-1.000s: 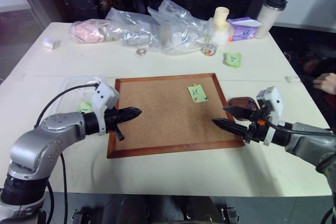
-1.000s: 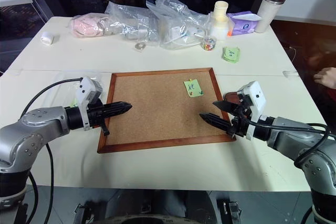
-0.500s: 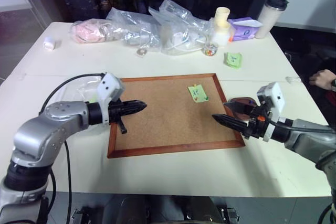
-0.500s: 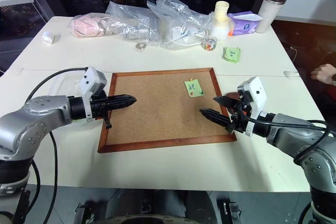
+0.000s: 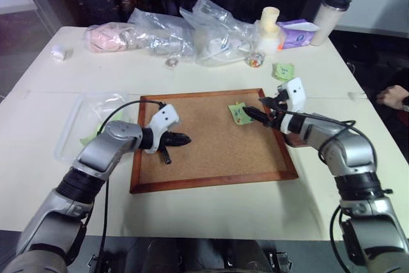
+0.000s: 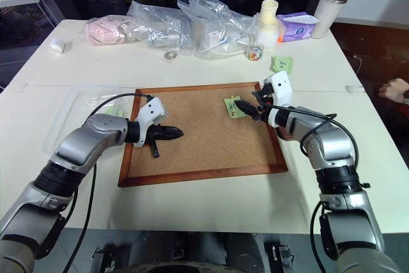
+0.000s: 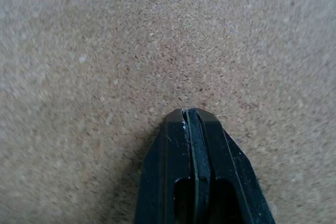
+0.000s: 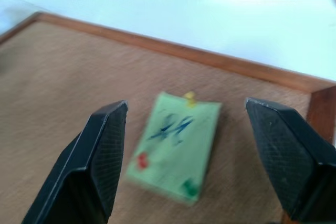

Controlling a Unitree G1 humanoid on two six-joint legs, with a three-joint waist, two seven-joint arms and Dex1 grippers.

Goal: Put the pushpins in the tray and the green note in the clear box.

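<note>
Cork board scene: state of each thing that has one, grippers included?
green note: flat on the cork board, pinned
pushpins: yellow, red and green, all stuck in the note
clear box: open, left of the board
left gripper: shut, empty, over bare cork
right gripper: open, fingers either side of the note

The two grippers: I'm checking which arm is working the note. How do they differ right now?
The left gripper is shut, over bare cork board; the right gripper is open, its fingers either side of the pinned green note. Both are black, two-fingered, and over the board.
</note>
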